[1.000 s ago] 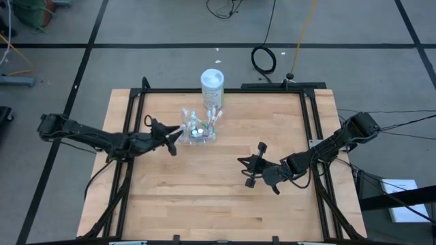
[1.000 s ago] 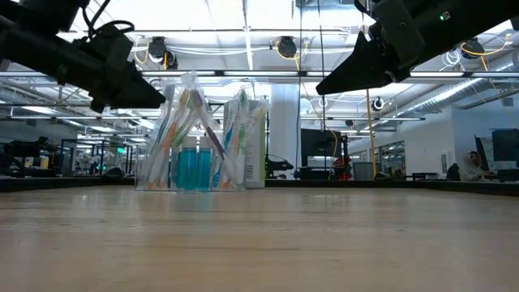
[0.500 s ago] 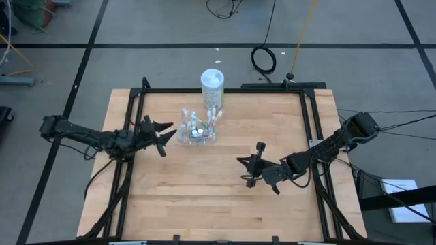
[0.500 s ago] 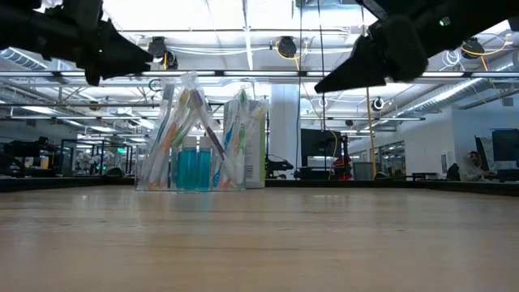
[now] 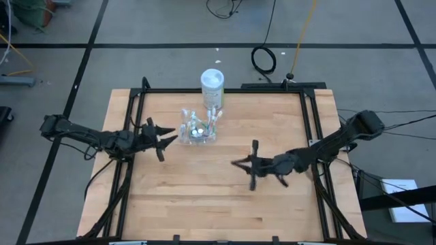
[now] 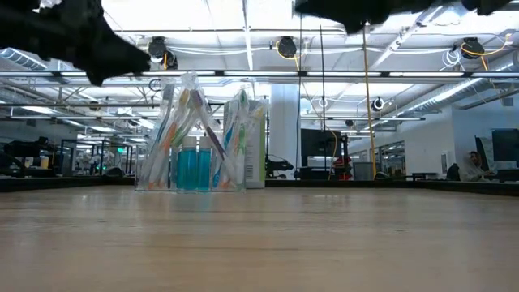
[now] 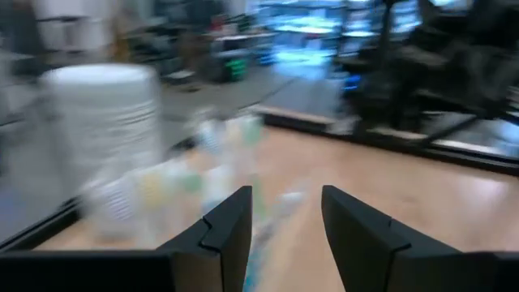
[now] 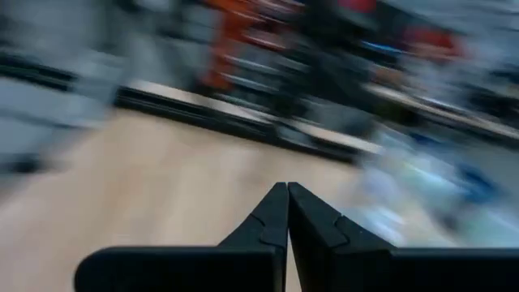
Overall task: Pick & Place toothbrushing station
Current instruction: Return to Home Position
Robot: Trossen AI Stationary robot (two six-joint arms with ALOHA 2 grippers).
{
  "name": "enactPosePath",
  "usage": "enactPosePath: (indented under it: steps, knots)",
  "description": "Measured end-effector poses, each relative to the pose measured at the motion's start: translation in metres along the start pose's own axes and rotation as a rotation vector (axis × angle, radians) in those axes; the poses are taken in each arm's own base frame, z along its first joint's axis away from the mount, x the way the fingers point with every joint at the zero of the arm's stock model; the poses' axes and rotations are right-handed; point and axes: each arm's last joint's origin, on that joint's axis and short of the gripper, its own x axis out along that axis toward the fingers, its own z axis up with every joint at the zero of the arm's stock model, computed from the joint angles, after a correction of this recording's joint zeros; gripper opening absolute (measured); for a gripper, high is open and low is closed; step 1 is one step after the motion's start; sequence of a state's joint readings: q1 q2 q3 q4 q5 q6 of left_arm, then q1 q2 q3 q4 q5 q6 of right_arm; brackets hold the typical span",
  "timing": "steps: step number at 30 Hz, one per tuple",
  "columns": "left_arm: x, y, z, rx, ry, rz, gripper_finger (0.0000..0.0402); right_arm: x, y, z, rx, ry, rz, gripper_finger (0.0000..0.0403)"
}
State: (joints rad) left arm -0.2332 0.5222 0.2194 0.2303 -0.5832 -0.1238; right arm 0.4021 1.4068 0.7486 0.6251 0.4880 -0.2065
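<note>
A small clear plastic cup (image 5: 197, 130) stands upright on its base at the far middle of the wooden table and also shows in the low view (image 6: 193, 138). It holds several slim toothbrushes with coloured handles and small blue tubes (image 6: 188, 169). My left gripper (image 5: 165, 138) hovers just left of the cup, open and empty, raised above the table (image 6: 113, 57). In the left wrist view (image 7: 285, 217) the cup (image 7: 174, 191) lies ahead, blurred. My right gripper (image 5: 234, 163) is shut and empty over the table's middle right, and also shows in the right wrist view (image 8: 287, 195).
A white cylindrical container (image 5: 212, 85) stands right behind the cup at the table's far edge. A black frame (image 5: 225, 90) runs along the table's edges. Bare wood (image 5: 204, 197) spreads over the near half of the table.
My left gripper has drawn back from the cup toward the table's left edge and has risen. My right gripper has risen, moved a little toward the table's left and turned about. The cup has stayed where it was.
</note>
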Motion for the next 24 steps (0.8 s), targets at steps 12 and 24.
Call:
enactPosePath:
  steps: [12, 24]
  knots:
    - [-0.011, -0.009, 0.008, 0.085, -0.061, -0.228, 0.0152, -0.066, -0.078, 0.028, 0.23, 0.045, 0.257, 0.0004]
    - [-0.034, 0.008, 0.013, 0.053, -0.103, -0.208, 0.0152, -0.13, -0.085, -0.033, 0.274, -0.177, 0.225, 0.0004]
